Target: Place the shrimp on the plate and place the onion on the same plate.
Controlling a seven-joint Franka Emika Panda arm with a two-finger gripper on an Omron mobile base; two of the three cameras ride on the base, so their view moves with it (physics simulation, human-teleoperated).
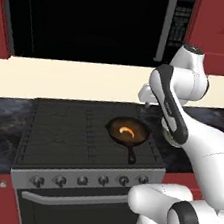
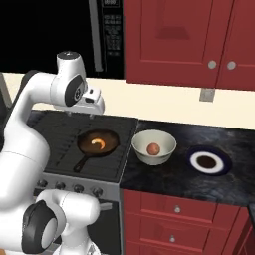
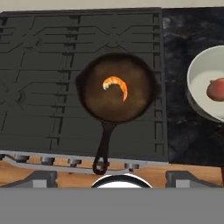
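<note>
The orange curved shrimp (image 1: 127, 132) (image 2: 98, 143) (image 3: 116, 86) lies in the middle of a dark skillet (image 2: 85, 144) (image 3: 94, 100) on the stove. The reddish-pink onion (image 2: 153, 149) (image 3: 216, 89) rests inside a cream-white bowl (image 2: 139, 142) (image 3: 197, 74) on the counter just right of the stove. Further right sits the plate (image 2: 224, 162), blue-rimmed with a white ring around a dark centre and nothing on it. My gripper (image 1: 146, 104) (image 2: 91, 115) (image 3: 112, 177) hangs high above the skillet, pointing down, open, with nothing between its fingers.
The black stove top (image 1: 66, 128) has a row of knobs (image 1: 81, 180) along its front. The skillet's handle (image 3: 103, 151) points toward the stove front. Dark stone counter (image 2: 169, 177) runs right of the stove, with red cabinets (image 2: 189, 40) above and a microwave (image 2: 107, 30) overhead.
</note>
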